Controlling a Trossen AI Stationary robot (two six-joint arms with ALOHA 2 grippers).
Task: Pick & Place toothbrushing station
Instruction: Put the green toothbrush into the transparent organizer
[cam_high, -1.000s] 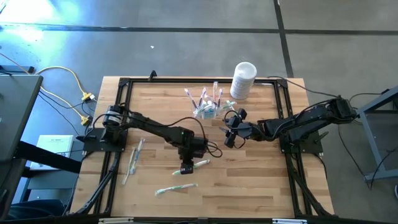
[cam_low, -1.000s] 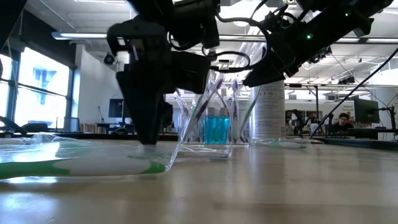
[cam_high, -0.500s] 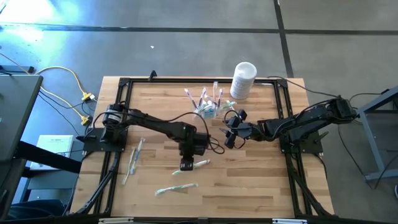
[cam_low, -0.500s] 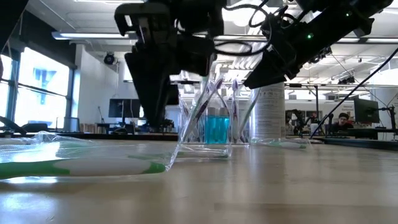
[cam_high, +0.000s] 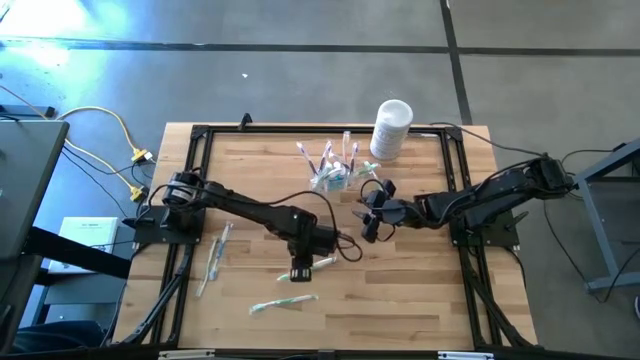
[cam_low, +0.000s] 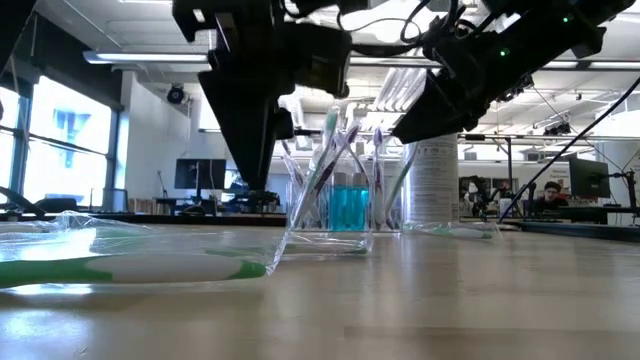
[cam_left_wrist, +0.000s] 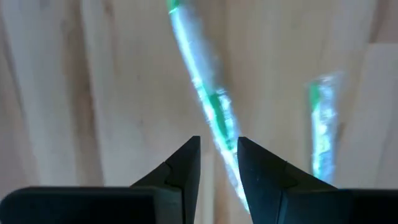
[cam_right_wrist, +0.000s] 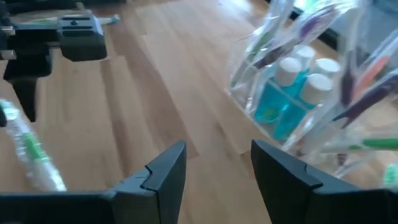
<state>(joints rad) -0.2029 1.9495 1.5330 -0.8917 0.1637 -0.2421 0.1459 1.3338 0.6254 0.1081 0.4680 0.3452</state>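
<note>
Low view first: nearest to us a wrapped green toothbrush (cam_low: 130, 268) lies flat on the table (cam_low: 450, 300), not yet collected. Past it hangs our left hand (cam_low: 252, 185), fingers pointing down well clear of the wood. Seen from that hand's wrist, the fingers (cam_left_wrist: 183, 168) stand narrow above another wrapped green toothbrush (cam_left_wrist: 208, 106), not pinching it. One more wrapped brush (cam_left_wrist: 323, 130) lies just beside that hand.

Beyond the left hand stands the toothbrushing station (cam_low: 335, 205), the clear holder, upright on the table. It already carries several brushes leaning in its compartments and small blue bottles (cam_right_wrist: 292, 93). Our right hand (cam_high: 368, 222) hovers just in front of the station, fingers (cam_right_wrist: 165, 171) apart and holding nothing. Farthest off, behind that hand, stands a white cylindrical container (cam_high: 391, 128).

We judge the job partly done: some items stowed, about four wrapped brushes left loose on the table.
</note>
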